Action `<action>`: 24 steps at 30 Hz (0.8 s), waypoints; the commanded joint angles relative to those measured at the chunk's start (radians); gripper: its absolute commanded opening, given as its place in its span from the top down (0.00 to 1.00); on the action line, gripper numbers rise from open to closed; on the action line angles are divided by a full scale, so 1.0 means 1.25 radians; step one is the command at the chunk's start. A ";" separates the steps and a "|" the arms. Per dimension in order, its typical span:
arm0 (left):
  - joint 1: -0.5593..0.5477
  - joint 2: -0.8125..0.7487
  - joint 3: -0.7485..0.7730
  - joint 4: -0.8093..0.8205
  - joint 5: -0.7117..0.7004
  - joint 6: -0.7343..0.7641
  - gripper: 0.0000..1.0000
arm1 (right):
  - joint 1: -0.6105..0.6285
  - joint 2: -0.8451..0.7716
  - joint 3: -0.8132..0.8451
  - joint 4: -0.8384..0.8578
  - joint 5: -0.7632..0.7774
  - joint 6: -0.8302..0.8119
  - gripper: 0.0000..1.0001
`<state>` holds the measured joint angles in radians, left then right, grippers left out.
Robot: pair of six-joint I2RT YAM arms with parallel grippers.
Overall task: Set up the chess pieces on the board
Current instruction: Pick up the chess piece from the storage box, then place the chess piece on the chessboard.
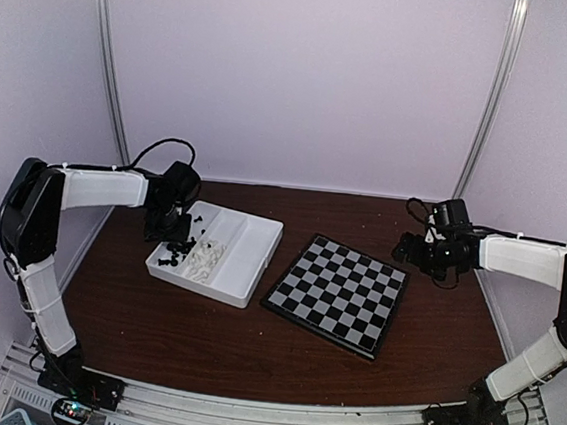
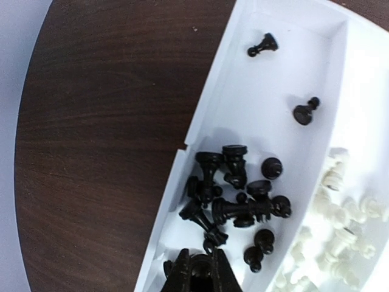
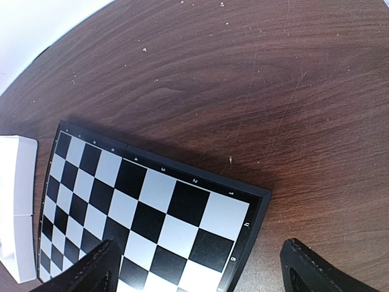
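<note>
black pieces [image 2: 234,194] lie heaped, mostly toppled, in the tray's [image 1: 249,259] edge compartment, with white pieces [image 2: 340,225] jumbled in the next one. the checkered board [image 1: 336,294] lies flat and askew on the tabletop [image 1: 153,320], just right of the tray.

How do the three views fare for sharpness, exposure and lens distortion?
Top external: soft and hazy, evenly lit, flat black-and-grey chessboard readable. Left wrist: white plastic divided tray overexposed, tiny white chessmen wash out, tiny black chessmen are crisp. Right wrist: dark brown wooden table grain sharp, board edges bow from the lens.
</note>
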<state>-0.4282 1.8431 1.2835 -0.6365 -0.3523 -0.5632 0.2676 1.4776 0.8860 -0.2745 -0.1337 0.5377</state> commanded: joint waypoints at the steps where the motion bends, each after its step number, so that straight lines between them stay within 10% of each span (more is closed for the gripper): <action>1: -0.030 -0.076 0.017 -0.025 0.052 0.043 0.93 | -0.004 0.005 0.019 -0.009 0.007 -0.009 0.05; 24: -0.356 0.005 0.048 0.282 0.341 0.233 0.92 | -0.004 -0.048 -0.017 -0.019 0.018 -0.026 0.05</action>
<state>-0.8455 1.7874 1.3006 -0.3656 0.0002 -0.3515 0.2676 1.4479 0.8795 -0.2913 -0.1322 0.5186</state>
